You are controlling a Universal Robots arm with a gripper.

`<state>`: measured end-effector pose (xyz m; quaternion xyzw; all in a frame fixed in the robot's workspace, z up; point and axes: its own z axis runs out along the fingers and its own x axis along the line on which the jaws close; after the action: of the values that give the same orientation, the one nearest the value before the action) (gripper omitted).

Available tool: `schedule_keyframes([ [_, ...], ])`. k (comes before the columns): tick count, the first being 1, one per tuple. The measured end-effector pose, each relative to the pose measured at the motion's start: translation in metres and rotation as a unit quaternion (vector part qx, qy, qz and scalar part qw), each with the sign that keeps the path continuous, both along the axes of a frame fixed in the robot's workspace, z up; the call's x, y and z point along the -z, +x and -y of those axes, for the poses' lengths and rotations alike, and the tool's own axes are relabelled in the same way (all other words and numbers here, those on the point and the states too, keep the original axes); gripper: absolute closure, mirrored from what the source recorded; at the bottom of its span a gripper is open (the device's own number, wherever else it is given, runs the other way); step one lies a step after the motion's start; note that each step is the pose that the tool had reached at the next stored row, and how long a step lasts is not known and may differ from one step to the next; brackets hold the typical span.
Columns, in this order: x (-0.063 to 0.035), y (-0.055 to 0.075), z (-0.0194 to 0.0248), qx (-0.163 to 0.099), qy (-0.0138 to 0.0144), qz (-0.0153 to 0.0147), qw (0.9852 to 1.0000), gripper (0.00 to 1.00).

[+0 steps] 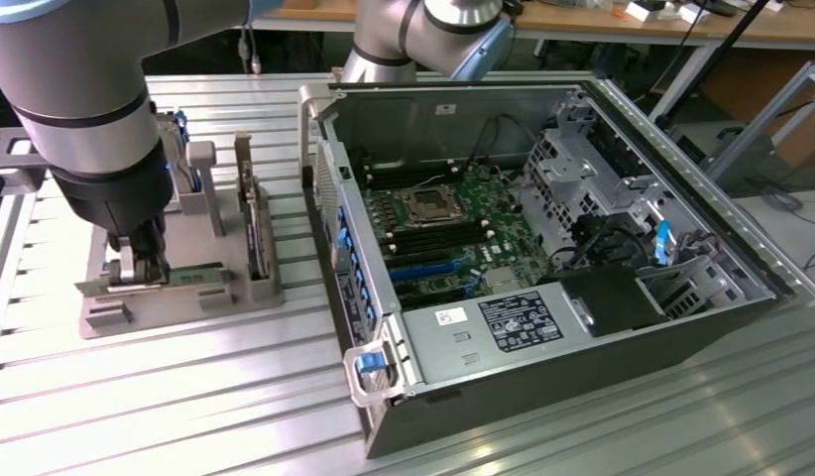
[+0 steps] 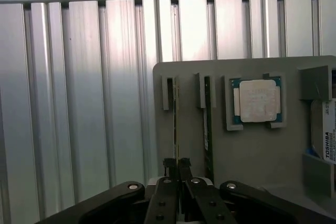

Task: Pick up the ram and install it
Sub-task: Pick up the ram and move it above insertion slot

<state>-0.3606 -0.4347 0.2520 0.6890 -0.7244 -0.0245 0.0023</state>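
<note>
Right now I see the long green ram stick (image 2: pixel 176 124) held on edge above a slot of the grey plastic holder (image 2: pixel 252 153), my black gripper (image 2: pixel 176 164) clamped on it, a square silver processor (image 2: pixel 257 99) pocketed alongside, while the exterior view adds an open black metal computer case (image 1: pixel 421 124).

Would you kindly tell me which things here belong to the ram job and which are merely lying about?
Job: ram, gripped by the pincer; motherboard in the open case.
Lying about: second stick, processor, hard drive, all on the grey holder.
</note>
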Motion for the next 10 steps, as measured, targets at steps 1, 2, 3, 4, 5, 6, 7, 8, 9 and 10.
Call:
schedule_keyframes([
  [1, -0.0012, 0.000, 0.0000, 0.000, 0.0000, 0.0001, 1.0000, 0.87],
  [2, -0.0028, 0.000, 0.0000, 0.000, 0.0000, 0.0000, 1.0000, 0.87],
  [3, -0.0053, 0.000, 0.0000, 0.000, 0.0000, 0.0000, 1.0000, 0.87],
  [4, -0.0067, 0.000, 0.0000, 0.000, 0.0000, 0.0000, 1.0000, 0.87],
  [5, -0.0081, 0.000, 0.0000, 0.000, 0.0000, 0.0000, 1.0000, 0.87],
  [6, -0.0092, 0.000, 0.0000, 0.000, 0.0000, 0.0001, 1.0000, 0.87],
  [7, -0.0110, 0.000, 0.0000, 0.000, 0.0000, 0.0001, 1.0000, 0.87],
  [8, -0.0128, 0.000, 0.0000, 0.000, 0.0000, 0.0000, 1.0000, 0.87],
  [9, -0.0145, 0.000, 0.0000, 0.000, 0.0000, 0.0000, 1.0000, 0.87],
  [10, -0.0160, 0.000, 0.0000, 0.000, 0.0000, 0.0000, 1.0000, 0.87],
])
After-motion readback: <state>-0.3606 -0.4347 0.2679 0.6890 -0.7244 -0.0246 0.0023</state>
